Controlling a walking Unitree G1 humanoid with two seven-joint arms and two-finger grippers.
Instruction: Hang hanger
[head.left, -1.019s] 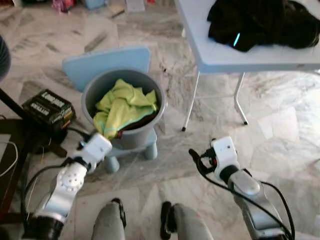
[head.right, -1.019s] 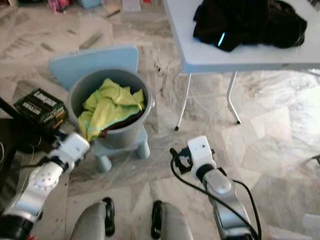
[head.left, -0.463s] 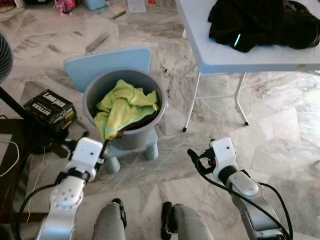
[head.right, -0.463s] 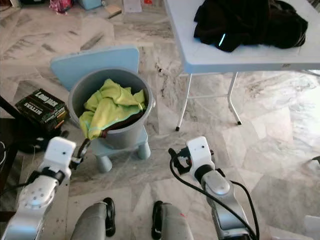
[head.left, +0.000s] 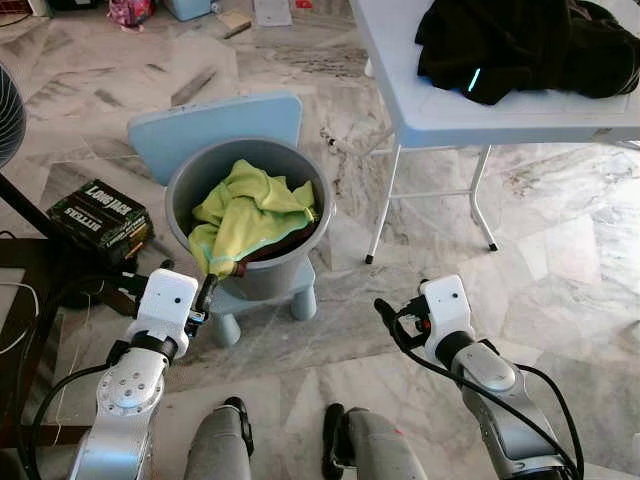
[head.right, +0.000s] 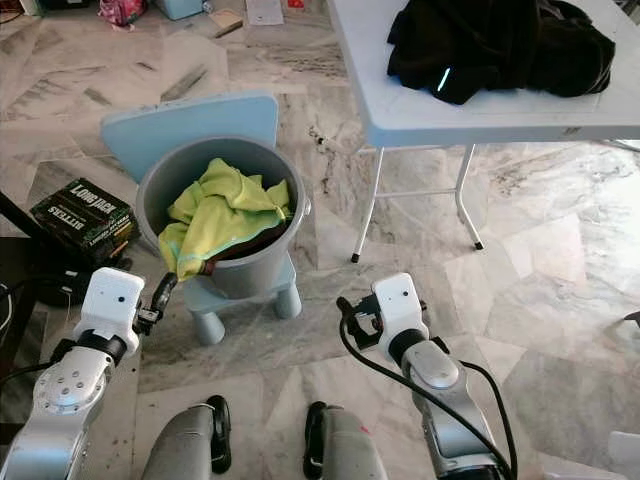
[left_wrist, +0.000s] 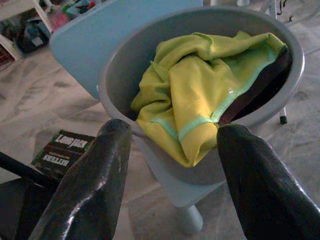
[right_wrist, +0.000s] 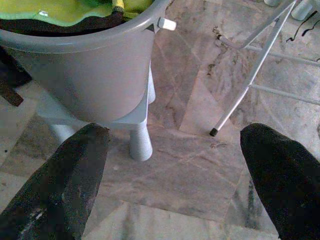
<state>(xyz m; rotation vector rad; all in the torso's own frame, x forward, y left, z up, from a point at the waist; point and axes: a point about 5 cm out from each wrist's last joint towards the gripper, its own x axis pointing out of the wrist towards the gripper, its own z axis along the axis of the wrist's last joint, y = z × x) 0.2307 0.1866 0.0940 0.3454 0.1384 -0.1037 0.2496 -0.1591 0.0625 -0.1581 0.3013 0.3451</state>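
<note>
No hanger can be made out at this moment, so its heading and long axis cannot be told. One yellow-green garment (head.left: 245, 215) is heaped in a grey bucket (head.left: 185, 185), its edge draped over the rim toward the robot; the bucket is set on a pale blue stool (head.left: 205, 125) on the marble floor. Dark clothing (head.left: 520, 40) is piled on the white worktop (head.left: 430, 110), well apart to the right. The left tool (left_wrist: 172, 175) is held wide and empty just short of the bucket's near rim, the garment lying straight ahead between its fingers. The right tool (right_wrist: 175, 170), also spread wide and empty, is aimed at the stool's legs from farther off. The left arm is judged the nearer.
</note>
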